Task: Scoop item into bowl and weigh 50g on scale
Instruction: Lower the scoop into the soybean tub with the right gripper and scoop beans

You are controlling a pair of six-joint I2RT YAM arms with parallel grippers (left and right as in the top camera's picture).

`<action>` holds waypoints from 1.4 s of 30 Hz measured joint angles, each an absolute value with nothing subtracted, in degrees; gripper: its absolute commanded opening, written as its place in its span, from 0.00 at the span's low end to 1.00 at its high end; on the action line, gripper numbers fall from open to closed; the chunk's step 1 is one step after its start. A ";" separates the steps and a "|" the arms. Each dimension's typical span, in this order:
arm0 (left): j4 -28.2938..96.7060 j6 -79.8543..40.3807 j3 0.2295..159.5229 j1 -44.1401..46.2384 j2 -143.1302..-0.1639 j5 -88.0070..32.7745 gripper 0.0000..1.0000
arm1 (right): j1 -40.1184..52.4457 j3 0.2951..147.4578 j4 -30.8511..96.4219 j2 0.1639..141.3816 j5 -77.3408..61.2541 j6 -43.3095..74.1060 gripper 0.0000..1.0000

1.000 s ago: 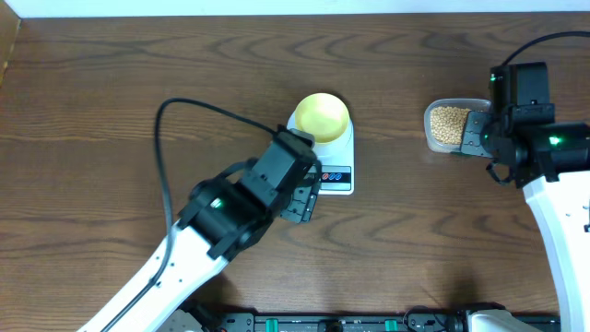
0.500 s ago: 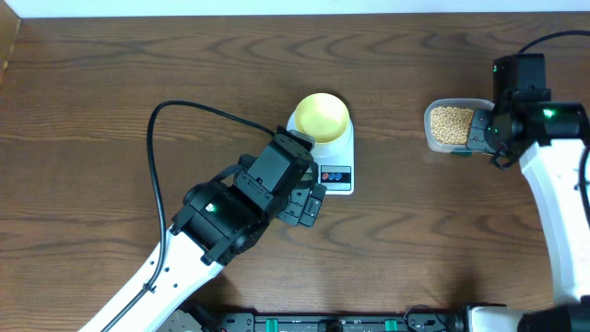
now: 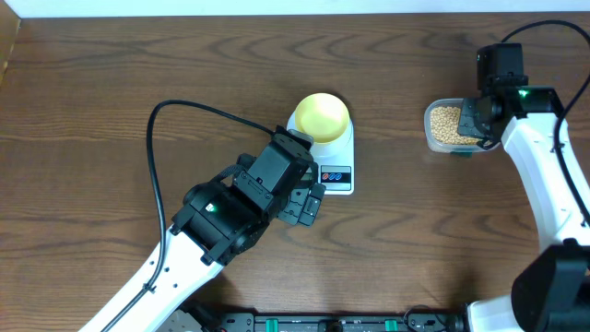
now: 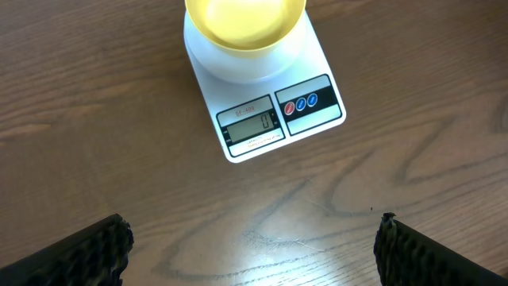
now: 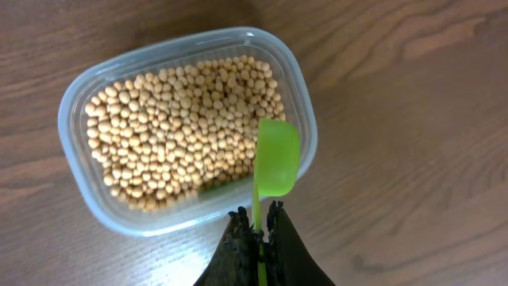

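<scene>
Bowl staged on the scale, no beans moved yet.
The bowl (image 4: 244,20) sits empty on the scale (image 4: 305,103), whose display seems to read zero. The left hand (image 4: 254,246) hovers just in front of the scale, spread wide and holding nothing. Well right of the scale, the right hand (image 5: 255,230) is clamped on a green scoop (image 5: 276,159) above the beans (image 5: 175,135) in their tub (image 5: 73,107). Scooping, pouring and weighing all remain.
</scene>
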State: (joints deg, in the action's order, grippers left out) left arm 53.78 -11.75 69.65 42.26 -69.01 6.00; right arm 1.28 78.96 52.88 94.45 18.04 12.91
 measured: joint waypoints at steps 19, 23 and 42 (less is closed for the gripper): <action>53.78 -11.75 69.65 42.24 -69.01 6.17 1.00 | 1.26 78.98 48.80 101.80 9.54 10.04 0.01; 53.78 -11.75 69.65 42.26 -69.01 6.17 1.00 | 0.49 78.98 49.15 101.80 5.56 10.20 0.01; 53.78 -11.75 69.65 42.26 -69.01 6.17 1.00 | -12.32 79.05 49.43 101.84 -17.32 10.24 0.01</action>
